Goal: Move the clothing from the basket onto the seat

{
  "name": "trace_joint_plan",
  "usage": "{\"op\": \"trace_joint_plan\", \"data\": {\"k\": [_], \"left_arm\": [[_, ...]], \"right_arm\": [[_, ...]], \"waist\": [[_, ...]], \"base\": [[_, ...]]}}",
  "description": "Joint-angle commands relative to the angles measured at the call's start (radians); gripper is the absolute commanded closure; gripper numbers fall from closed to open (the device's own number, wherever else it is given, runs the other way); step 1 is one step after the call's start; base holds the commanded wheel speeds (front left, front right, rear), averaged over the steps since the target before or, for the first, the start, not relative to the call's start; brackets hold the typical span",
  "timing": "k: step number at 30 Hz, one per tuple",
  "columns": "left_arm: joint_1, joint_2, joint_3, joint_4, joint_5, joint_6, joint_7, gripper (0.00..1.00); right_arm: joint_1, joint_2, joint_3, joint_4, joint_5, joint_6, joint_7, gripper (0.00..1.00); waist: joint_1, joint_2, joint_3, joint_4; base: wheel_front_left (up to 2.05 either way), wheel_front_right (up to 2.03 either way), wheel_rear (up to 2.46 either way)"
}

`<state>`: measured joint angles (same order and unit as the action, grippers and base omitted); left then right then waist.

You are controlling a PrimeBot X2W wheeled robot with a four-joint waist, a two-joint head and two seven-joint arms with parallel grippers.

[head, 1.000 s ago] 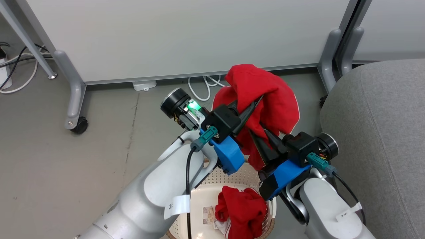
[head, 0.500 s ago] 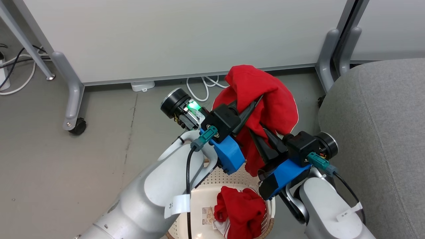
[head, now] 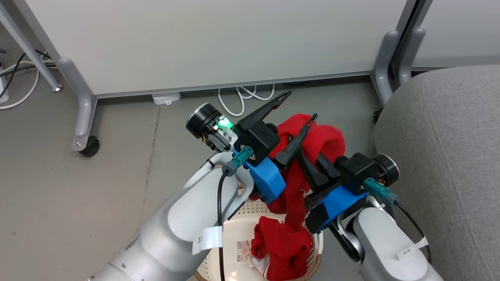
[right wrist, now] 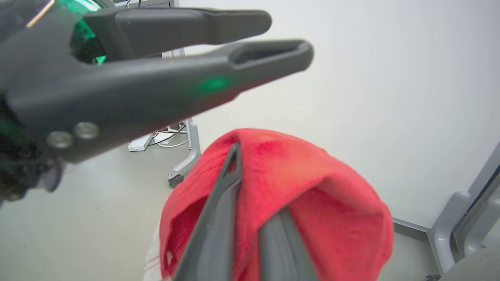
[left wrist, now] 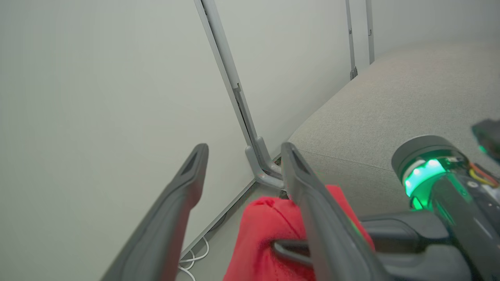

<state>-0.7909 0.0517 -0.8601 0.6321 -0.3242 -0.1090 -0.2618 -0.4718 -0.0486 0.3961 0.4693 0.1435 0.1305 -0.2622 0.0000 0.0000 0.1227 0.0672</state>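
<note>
One red garment (head: 326,136) hangs above the basket (head: 244,218), draped over my right gripper (head: 304,160), which is shut on it; its lower end trails down toward the basket. In the right wrist view the cloth (right wrist: 312,187) covers that gripper (right wrist: 254,187). My left gripper (head: 300,105) stands open just above and left of the garment, with nothing between its fingers (left wrist: 195,168). A second red garment (head: 283,246) lies bunched in the basket beside a label. The grey seat (head: 449,136) is at the right, also seen in the left wrist view (left wrist: 390,97).
A white partition (head: 215,39) on grey wheeled legs (head: 84,117) stands behind the basket. White cables (head: 242,95) lie on the grey floor beneath it. Another partition leg (head: 384,70) stands by the seat's far corner.
My left gripper has opened and let go of the garment. The cloth has slumped down and now hangs from the right gripper alone. The camera has shifted slightly.
</note>
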Motion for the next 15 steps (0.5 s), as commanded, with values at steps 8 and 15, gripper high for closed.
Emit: {"op": "trace_joint_plan", "data": {"k": [8, 15], "left_arm": [[-0.001, -0.002, 0.011, -0.004, 0.012, 0.005, -0.005, 0.0], [0.004, 0.004, 0.011, -0.006, 0.017, 0.003, -0.005, 0.0]], "right_arm": [[-0.016, -0.003, -0.03, -0.015, -0.001, 0.0, -0.004, 1.0], [-0.017, -0.003, -0.071, -0.032, -0.012, 0.0, -0.004, 1.0]], "waist": [[0.0, 0.0, 0.019, -0.028], [0.0, 0.0, 0.043, -0.083]], "base": [[0.0, 0.0, 0.0], [0.0, 0.0, 0.0]]}}
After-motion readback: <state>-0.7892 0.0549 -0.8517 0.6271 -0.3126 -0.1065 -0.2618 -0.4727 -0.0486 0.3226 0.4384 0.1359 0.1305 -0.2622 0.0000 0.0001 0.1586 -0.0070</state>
